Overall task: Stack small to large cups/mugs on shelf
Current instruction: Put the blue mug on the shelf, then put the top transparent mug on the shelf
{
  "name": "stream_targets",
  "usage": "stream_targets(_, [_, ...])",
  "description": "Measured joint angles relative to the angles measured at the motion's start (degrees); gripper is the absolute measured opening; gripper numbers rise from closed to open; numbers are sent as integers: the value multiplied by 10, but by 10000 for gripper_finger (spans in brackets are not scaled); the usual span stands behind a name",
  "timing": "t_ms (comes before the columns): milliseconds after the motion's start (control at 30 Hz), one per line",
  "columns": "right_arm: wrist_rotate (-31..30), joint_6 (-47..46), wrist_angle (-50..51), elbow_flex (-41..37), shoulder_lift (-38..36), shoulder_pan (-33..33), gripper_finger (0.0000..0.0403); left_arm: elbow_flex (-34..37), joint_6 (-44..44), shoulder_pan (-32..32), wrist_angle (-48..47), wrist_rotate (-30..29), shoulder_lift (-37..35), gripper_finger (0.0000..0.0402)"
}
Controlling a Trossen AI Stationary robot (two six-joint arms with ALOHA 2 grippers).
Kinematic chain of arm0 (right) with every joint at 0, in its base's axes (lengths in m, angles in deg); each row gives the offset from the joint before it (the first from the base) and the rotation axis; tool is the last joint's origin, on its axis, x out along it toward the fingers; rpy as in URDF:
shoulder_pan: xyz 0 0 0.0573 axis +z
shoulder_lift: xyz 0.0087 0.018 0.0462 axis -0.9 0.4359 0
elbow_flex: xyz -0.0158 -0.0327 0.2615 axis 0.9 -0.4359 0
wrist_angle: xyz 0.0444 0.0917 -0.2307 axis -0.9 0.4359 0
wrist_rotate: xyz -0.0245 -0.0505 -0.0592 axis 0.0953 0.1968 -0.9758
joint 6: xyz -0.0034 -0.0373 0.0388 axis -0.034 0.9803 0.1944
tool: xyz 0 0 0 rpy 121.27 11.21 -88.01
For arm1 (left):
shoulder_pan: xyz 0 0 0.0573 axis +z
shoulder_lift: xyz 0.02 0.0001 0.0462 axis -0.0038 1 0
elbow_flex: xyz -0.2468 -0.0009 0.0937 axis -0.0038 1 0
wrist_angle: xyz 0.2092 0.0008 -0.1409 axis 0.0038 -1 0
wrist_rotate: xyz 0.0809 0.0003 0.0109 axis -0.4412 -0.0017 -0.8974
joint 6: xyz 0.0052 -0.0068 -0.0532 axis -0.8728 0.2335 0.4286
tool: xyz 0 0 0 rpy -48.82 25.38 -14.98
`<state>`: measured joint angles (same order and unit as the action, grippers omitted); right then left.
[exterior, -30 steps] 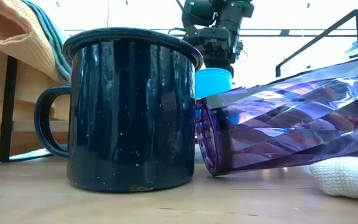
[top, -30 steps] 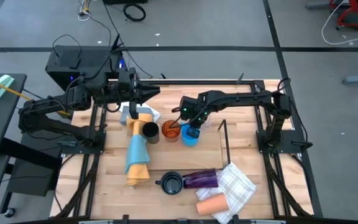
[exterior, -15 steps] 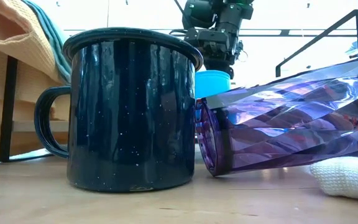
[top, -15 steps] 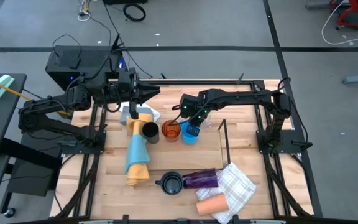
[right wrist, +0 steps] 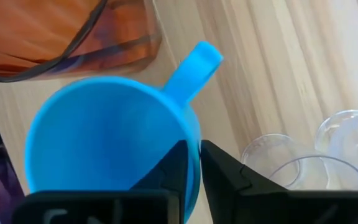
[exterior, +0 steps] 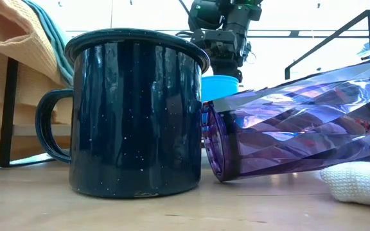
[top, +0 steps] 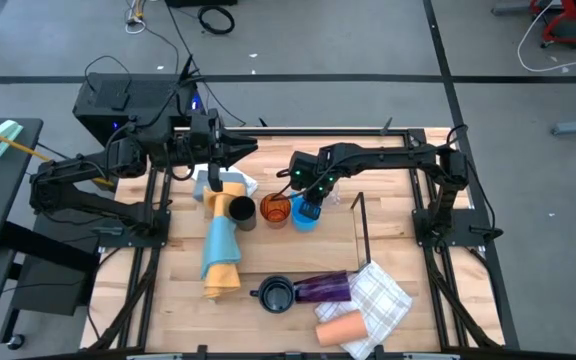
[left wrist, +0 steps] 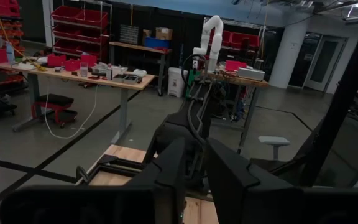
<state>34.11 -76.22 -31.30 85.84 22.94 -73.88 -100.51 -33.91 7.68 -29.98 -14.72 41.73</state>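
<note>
My right gripper [top: 309, 205] is opening at the bright blue cup [top: 304, 219], which stands beside the amber cup [top: 275, 210] and the black cup [top: 240, 212] at mid-table. In the low view the blue cup [exterior: 220, 83] shows behind the dark handled mug [exterior: 133, 109] and the purple tumbler [exterior: 294, 128], which lies on its side. The peach cup [top: 340, 328] lies near the front edge. Clear glasses [right wrist: 278, 165] stand next to the blue cup. The thin black shelf [top: 361, 225] is at the right. My left gripper [top: 250, 148] is slightly open and empty, above the table's far left. My right gripper is at the blue cup's rim wall [right wrist: 194, 146], close to the handle [right wrist: 191, 62]. One finger [right wrist: 176, 165] is inside the cup and one finger [right wrist: 225, 174] is outside. The fingers come from above, pointing down. The cup is upright; the tumbler hides its base.
A rolled yellow-and-blue cloth [top: 220, 250] lies left of the cups. A white checked cloth [top: 380, 300] lies at the front right beside the tumbler and the peach cup. The black table frame [top: 438, 215] borders the right side.
My right gripper has begun to open at the blue cup, which stays upright.
</note>
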Motion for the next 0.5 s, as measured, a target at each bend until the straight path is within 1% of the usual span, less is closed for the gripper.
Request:
stream_targets(333, [9, -2, 10, 0, 0, 0, 78, 0, -1, 0, 0, 0, 0, 75])
stream_targets(500, [14, -1, 11, 4, 0, -3, 81, 0, -2, 0, 0, 0, 0, 71])
